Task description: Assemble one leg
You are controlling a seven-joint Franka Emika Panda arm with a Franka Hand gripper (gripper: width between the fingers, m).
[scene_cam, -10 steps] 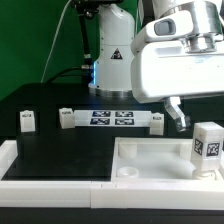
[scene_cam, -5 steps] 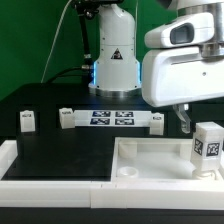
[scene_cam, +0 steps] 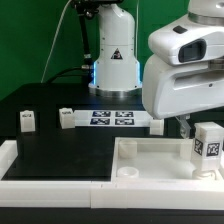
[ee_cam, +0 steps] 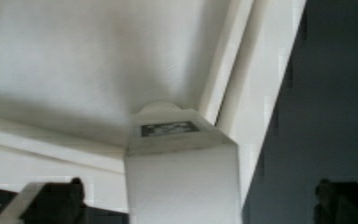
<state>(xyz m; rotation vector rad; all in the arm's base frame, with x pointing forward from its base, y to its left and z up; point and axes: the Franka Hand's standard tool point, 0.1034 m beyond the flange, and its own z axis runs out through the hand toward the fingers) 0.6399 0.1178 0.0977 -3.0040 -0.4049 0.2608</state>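
Note:
A white leg [scene_cam: 208, 141] with a square marker stands upright on the right corner of the large white tray-like panel [scene_cam: 150, 156]. My gripper [scene_cam: 193, 128] hangs just above and behind it, with the wrist body hiding most of the fingers. In the wrist view the leg [ee_cam: 179, 165] stands between my two dark fingertips [ee_cam: 51, 200], with a gap on each side. My gripper [ee_cam: 197, 208] is open. Two more legs [scene_cam: 27, 121] [scene_cam: 66, 118] lie flat at the back left. Another leg [scene_cam: 156, 122] is partly hidden behind my wrist.
The marker board [scene_cam: 110, 119] lies at the back middle of the black table. A white rim [scene_cam: 50, 182] runs along the front edge and left side. The robot base [scene_cam: 113, 60] stands behind the board.
My gripper has moved toward the exterior view's right, closer to the leg on the panel's corner. The wrist body now fills more of the upper right. The parts have not moved.

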